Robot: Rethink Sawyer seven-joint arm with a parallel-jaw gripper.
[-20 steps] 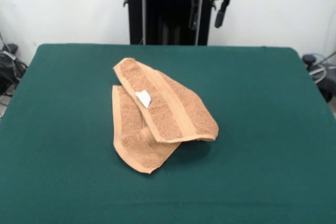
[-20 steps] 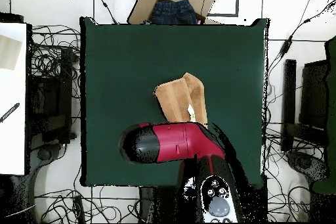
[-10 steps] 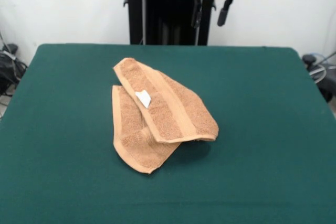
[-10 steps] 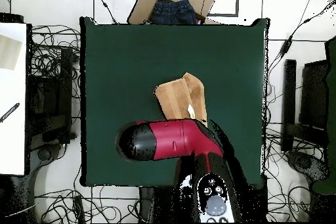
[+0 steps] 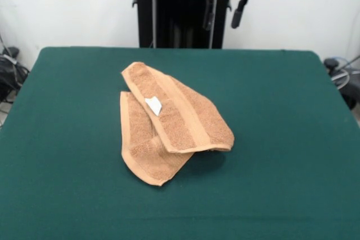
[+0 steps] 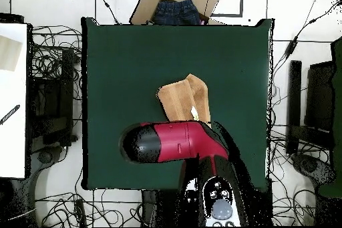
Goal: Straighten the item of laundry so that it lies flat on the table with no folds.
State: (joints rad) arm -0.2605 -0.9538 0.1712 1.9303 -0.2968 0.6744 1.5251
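Note:
The item of laundry (image 5: 171,121) is a light orange-brown terry towel lying crumpled near the middle of the table (image 5: 292,139). One banded flap is folded over the rest, and a small white tag (image 5: 153,105) shows on top. My gripper (image 5: 224,14) hangs high over the table, close beside the towel as seen from above, open with nothing between its fingers. In the overhead view the red arm (image 6: 175,142) hides the gripper and covers the towel's (image 6: 180,98) lower part; the table (image 6: 120,58) shows all around it.
In the overhead view a cardboard box with blue cloth (image 6: 175,8) sits just past the table's top edge. Cables and dark equipment (image 6: 53,98) crowd the floor on both sides. A white surface (image 6: 13,98) lies at far left.
The gripper rose slightly and shifted a little sideways high above the table. The towel has not moved.

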